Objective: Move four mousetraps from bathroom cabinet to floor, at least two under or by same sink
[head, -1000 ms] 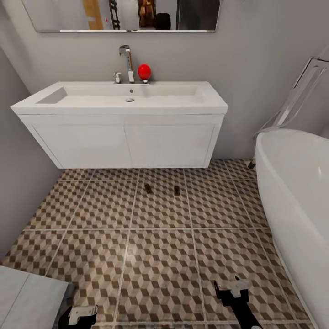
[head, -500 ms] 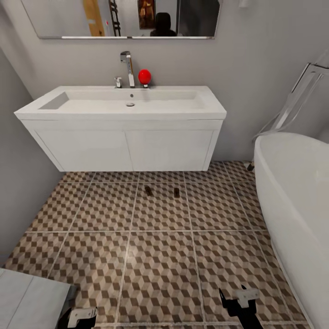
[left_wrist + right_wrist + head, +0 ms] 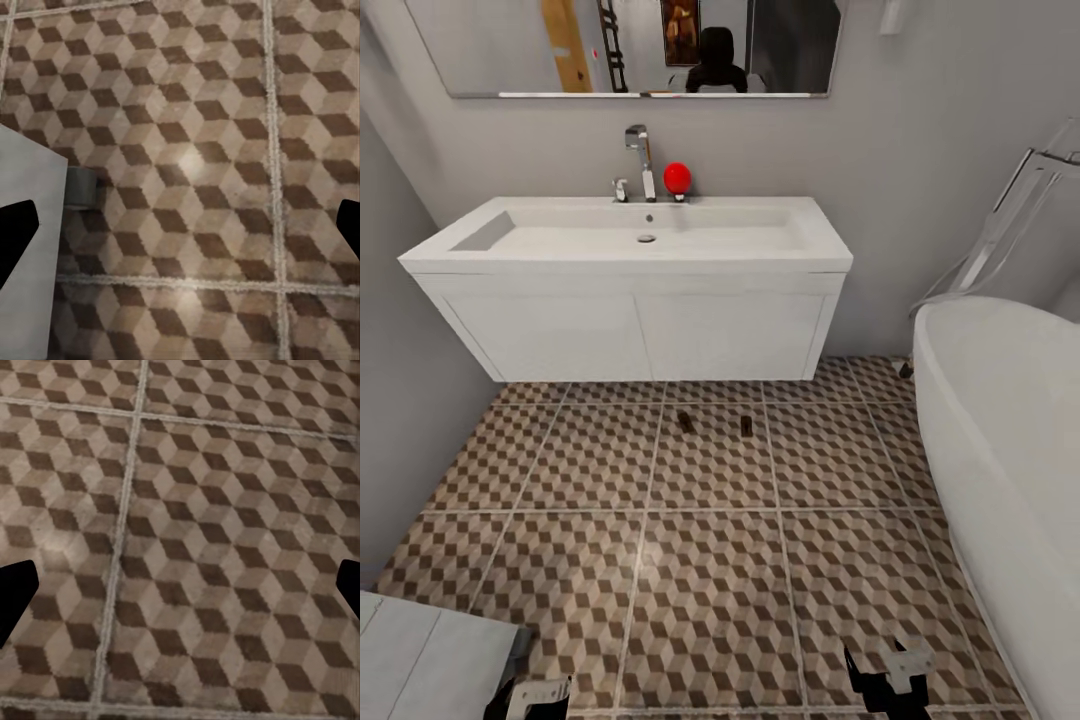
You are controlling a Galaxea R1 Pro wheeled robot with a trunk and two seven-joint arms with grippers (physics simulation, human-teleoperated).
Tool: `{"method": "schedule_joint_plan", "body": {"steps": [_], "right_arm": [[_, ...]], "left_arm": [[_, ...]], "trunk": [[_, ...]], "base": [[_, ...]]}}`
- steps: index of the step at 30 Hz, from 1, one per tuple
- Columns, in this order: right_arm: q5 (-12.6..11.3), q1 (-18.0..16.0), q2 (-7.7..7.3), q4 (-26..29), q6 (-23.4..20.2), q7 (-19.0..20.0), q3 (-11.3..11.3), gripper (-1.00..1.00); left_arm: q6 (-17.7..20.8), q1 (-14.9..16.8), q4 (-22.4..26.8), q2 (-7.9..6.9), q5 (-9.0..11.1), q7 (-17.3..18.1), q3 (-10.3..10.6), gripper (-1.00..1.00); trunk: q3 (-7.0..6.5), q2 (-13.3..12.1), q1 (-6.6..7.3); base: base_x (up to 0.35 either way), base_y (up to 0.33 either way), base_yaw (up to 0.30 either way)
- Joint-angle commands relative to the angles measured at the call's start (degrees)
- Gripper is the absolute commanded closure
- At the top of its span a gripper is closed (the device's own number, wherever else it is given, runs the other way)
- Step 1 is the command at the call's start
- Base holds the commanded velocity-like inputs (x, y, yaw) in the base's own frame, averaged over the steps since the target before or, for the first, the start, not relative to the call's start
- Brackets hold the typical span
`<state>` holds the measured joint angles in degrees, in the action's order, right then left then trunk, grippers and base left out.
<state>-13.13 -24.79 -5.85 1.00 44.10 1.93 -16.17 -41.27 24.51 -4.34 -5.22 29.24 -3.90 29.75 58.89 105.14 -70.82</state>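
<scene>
— Where are the arms?

— Both hang low at the near edge of the head view. The left gripper [image 3: 538, 694] sits at the left, the right gripper [image 3: 890, 672] at the right, well apart from each other.

— And the fingers?

— In each wrist view the dark fingertips [image 3: 15, 238] stand far apart at opposite edges, nothing between them. The right ones [image 3: 13, 592] look the same, spread wide and pointing down.

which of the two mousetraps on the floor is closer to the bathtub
The right-hand mousetrap: it lies nearer the white bathtub than the left-hand mousetrap, both just in front of the sink.
</scene>
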Motion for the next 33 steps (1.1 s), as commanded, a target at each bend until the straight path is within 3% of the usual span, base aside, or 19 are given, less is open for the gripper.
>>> {"method": "schedule_joint_plan", "body": {"steps": [1, 15, 33], "right_arm": [[-0.7, 0.1, 0.12, 0.0, 0.1, 0.2, -0.4, -1.0], [-0.8, 0.2, 0.49, 0.1, -0.2, 0.1, -0.4, -1.0], [-0.8, 0.2, 0.5, 0.1, -0.2, 0.1, -0.4, -1.0]], "left_arm": [[-0.2, 0.0, -0.1, 0.03, -0.1, -0.4, 0.5, -1.0], [-0.1, -0.2, -0.1, 0.1, -0.1, -0.5, 0.5, -1.0], [0.0, -0.3, -0.1, 0.16, -0.1, -0.5, 0.5, -1.0]], "trunk": [[-0.15, -0.4, 0.23], [-2.73, -6.0, 3.31], [-7.46, -13.2, 7.26]], "base": [[0.0, 0.0, 0.0], [0.0, 0.0, 0.0], [0.0, 0.0, 0.0]]}}
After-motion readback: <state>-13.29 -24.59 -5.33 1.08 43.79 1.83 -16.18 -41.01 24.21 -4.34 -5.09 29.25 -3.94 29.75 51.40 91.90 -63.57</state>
